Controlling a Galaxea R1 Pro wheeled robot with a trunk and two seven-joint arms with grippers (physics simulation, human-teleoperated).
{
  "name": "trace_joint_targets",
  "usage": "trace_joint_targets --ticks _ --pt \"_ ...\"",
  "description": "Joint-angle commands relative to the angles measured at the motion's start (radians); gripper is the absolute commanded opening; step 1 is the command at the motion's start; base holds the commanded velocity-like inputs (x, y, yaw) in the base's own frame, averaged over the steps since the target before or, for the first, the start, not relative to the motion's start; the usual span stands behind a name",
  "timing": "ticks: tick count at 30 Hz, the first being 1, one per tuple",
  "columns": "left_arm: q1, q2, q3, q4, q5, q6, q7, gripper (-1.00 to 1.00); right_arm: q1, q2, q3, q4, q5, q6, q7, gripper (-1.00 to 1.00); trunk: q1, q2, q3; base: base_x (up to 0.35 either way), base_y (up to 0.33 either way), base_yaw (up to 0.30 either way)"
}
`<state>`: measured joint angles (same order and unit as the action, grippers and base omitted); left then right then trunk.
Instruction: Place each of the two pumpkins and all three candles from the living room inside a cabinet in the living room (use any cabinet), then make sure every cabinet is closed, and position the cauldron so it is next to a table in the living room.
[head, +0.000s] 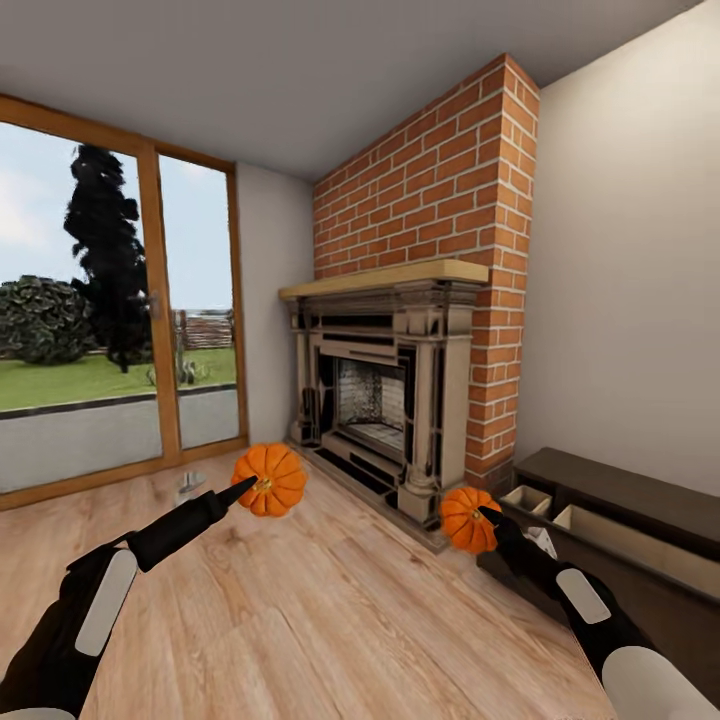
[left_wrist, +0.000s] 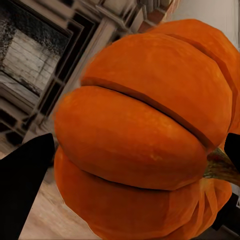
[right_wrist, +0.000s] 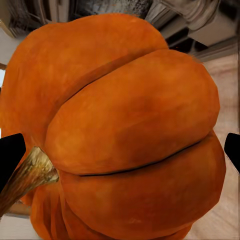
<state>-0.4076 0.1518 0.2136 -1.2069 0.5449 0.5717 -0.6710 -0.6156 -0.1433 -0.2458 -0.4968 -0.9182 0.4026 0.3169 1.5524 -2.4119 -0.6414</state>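
Two unlabelled pumpkins (head: 270, 479) (head: 466, 519), both held aloft

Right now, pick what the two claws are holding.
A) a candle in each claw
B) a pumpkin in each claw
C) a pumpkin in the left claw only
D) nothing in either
B: the left claw grips one pumpkin and the right claw grips the other pumpkin, both held above the floor.

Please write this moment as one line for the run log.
left gripper: holds pumpkin | right gripper: holds second pumpkin | cabinet: open, at right | both pumpkins above floor
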Motion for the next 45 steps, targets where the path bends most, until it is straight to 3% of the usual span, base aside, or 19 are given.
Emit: trace_joint_targets --ticks 1,45 --pt "0.0 0.0 0.001 -0.001 0.008 0.008 0.001 -1.0 -0.001 0.001 -0.006 0.0 -0.008 0.008 0.001 -1.0 -0.004 0.007 0.003 0.0 0.0 -0.24" --pt "0.0 0.0 0.001 0.0 0.007 0.008 -0.002 -1.0 -0.001 0.001 -0.006 0.0 -0.008 0.008 0.001 -1.0 -0.173 0.315 0.18 0.0 0.0 -0.239"
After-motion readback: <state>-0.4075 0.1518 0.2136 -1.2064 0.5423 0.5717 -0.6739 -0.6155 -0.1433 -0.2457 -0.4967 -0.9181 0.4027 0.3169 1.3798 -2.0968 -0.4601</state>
